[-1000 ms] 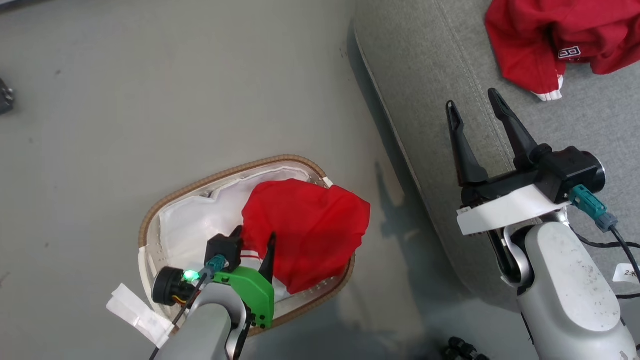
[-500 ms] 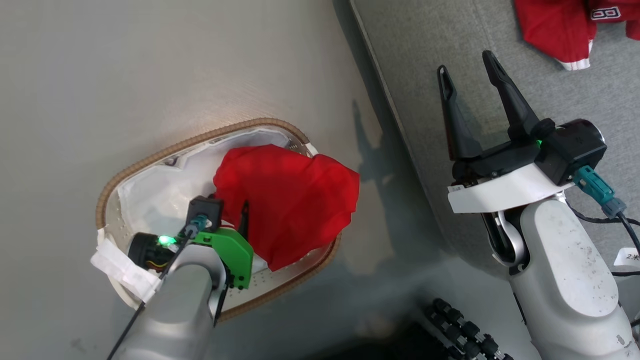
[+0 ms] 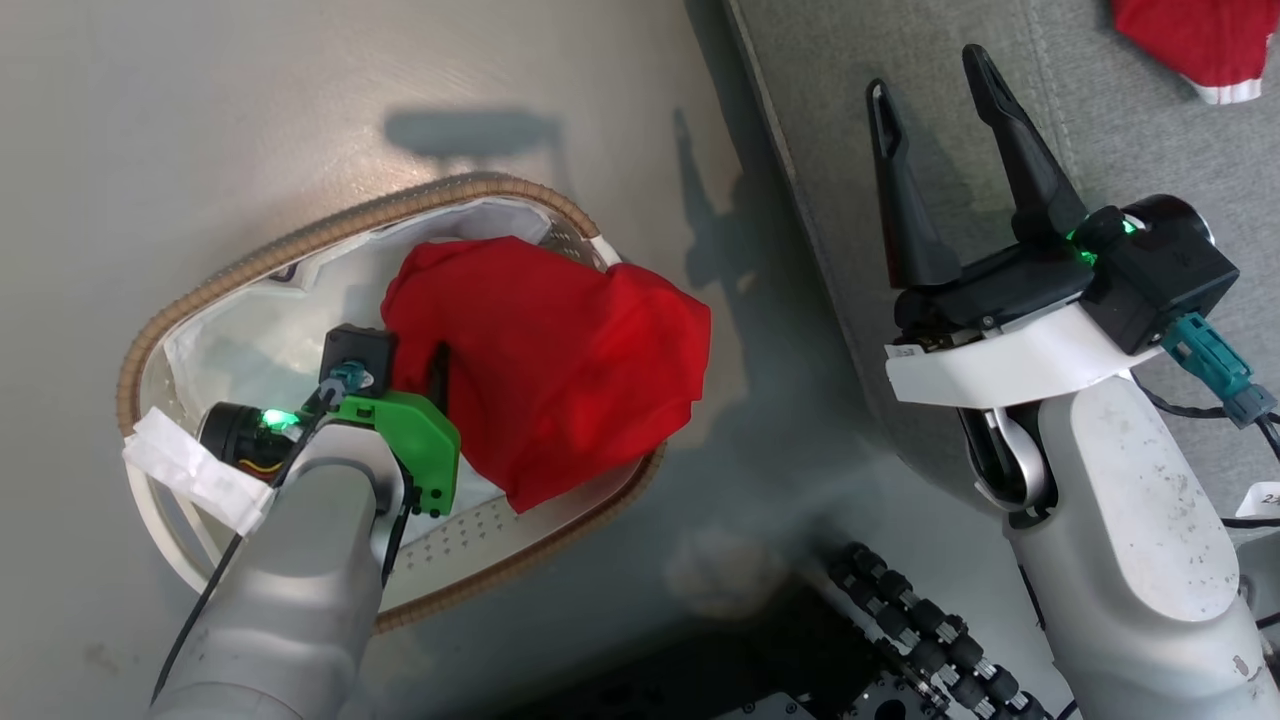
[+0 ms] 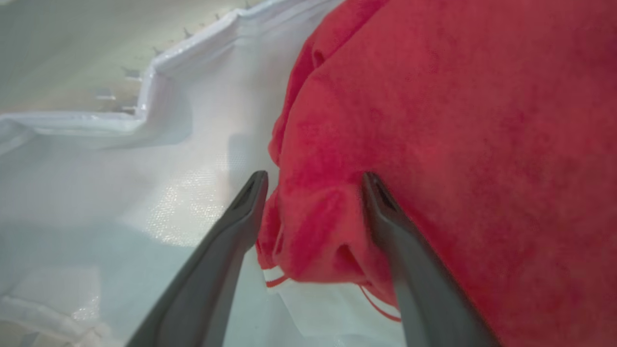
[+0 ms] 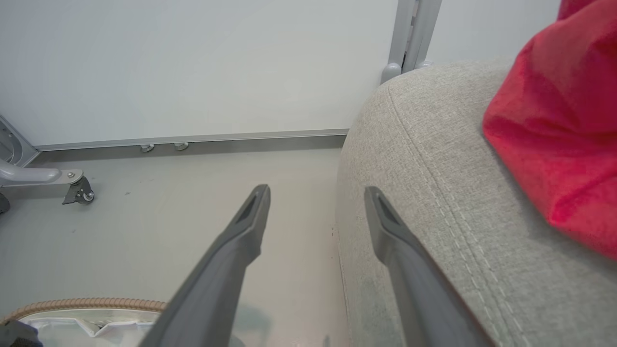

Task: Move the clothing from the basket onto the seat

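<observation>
The left hand (image 4: 314, 179) was down inside the basket (image 3: 300, 235), its two fingers spread wide and not clamped on anything. A bunched fold at the left edge of the red garment (image 3: 560, 350) sat between them. One finger lay against the cloth, and the other stood just beside the fold, over the white liner (image 4: 168, 193). The garment was heaped in the right half of the basket, with its right side hanging over the rim toward the seat (image 3: 1130, 130). The basket stood on the floor (image 3: 200, 100), left of the seat. The right hand (image 3: 927, 75) hung above the seat's left edge, fingers wide apart, empty and touching nothing. A second garment (image 3: 1200, 40) lay on the seat, farther right and well apart from that hand.
</observation>
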Robot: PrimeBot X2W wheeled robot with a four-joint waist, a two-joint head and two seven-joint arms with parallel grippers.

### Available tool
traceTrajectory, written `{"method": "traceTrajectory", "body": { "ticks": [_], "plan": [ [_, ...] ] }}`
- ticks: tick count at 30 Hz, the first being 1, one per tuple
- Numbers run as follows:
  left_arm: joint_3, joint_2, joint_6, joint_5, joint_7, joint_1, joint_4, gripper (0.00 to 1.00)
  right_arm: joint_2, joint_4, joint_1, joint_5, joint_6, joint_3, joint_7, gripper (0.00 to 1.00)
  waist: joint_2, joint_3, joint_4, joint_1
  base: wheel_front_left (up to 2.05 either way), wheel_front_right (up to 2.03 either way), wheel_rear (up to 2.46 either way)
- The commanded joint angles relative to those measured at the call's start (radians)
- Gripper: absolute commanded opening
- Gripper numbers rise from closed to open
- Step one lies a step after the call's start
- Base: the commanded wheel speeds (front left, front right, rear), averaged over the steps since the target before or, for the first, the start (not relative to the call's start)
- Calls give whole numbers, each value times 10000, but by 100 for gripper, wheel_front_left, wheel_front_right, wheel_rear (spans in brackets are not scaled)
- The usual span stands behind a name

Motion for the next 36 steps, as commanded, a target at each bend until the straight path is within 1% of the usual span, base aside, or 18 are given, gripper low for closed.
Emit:
{"method": "traceTrajectory", "body": {
  "ticks": [1,6,11,12,13,14,22,26,29,30,36],
  "plan": [
    [14,52,-97,-48,35,-245,98,100,35,-76,-154,49,-14,31,-44,100,0,264,-41,-1,0,0,0],
    [-182,-62,-492,-116,211,-517,321,100,74,-203,-252,57,-14,121,-44,100,0,507,-54,-1,0,0,0],
    [-334,-138,-770,-296,261,-626,422,100,103,-243,-351,78,-14,149,-44,100,0,626,-61,-1,0,0,0],
    [-363,-146,-792,-323,253,-634,431,92,104,-243,-354,76,-14,151,-44,100,0,637,-64,-1,0,0,0],
    [-386,-155,-826,-365,263,-639,442,44,107,-240,-363,80,-14,155,-44,100,0,645,-67,-1,0,0,0],
    [-446,-167,-842,-391,290,-635,453,0,115,-230,-379,88,-14,159,-44,100,0,650,-74,-1,0,0,0],
    [-697,-218,-921,-762,307,-409,483,0,151,-43,-381,103,-14,128,-44,100,0,374,-135,-1,0,0,0],
    [-921,-230,-928,-1177,228,-105,133,0,164,112,-313,67,-14,136,-43,100,0,16,-134,-1,0,0,0],
    [-1177,-228,-924,-1555,171,196,-155,0,170,234,-178,21,-14,149,-44,100,0,-365,-90,-1,0,0,0],
    [-1346,-230,-925,-1812,130,410,-358,0,171,327,-116,-3,-14,166,-44,100,0,-668,-38,-1,0,0,0],
    [-1732,-232,-925,-2581,9,1055,-936,0,83,614,182,-49,-14,254,-44,100,0,-1618,227,-1,0,0,0]
  ]
}}
